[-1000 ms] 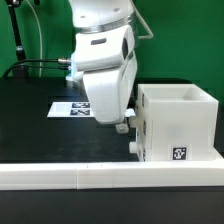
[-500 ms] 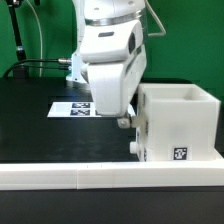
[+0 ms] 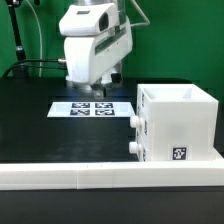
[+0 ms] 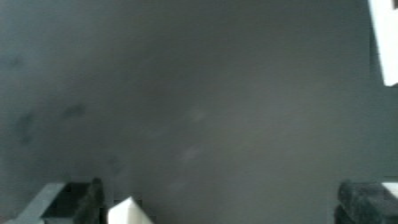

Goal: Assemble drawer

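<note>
- Green backdrop and a black desk [image 3: 40, 120] frame the scene, a long low white rail [image 3: 110, 176] running along the desk's near edge.
- White and boxy, the drawer [image 3: 177, 124] stands against that rail, below the hand and off toward the exterior view's right; its casing is open at the top, two round knobs show one above the other on the side facing the hand, and a black-and-white square tag sits low on the near face.
- Both trays appear to sit inside the casing, so the job looks finished or very nearly so.
- Raised above the desk, the hand [image 3: 107, 80] touches nothing; the marker board [image 3: 92, 108] lies flat nearby, not directly beneath it.
- From the wrist view, the two dark fingertips [image 4: 75, 197] stand well apart with only bare desk between them, so the hand is wide and holds nothing.
- Any further move would probably be a check that each tray is pushed fully home, calling for a level approach to the knobbed side without nudging the casing off the rail.
</note>
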Motion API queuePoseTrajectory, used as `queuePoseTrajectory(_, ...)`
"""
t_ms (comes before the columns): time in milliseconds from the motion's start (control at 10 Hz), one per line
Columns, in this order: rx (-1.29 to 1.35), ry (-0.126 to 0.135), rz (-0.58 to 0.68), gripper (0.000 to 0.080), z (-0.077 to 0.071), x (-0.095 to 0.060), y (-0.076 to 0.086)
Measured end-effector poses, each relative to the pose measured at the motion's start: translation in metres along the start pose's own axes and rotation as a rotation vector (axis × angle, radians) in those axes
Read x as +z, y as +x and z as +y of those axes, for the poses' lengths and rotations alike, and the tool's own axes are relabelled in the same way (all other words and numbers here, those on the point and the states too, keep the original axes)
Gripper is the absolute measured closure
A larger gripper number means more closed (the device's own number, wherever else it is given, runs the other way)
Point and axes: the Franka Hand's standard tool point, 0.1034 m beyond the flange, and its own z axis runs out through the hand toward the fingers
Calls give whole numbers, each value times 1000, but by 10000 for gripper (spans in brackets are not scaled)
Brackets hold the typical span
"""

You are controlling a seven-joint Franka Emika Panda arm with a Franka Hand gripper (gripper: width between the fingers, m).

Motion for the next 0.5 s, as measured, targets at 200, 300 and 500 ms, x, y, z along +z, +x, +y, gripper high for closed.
queuePoseTrajectory(200,20,-16,-5,150,-9,-7,2)
queuePoseTrajectory(300,23,-12,-6,150,-9,-5,1)
queuePoseTrajectory(500,24,-11,-6,150,-9,-5,0)
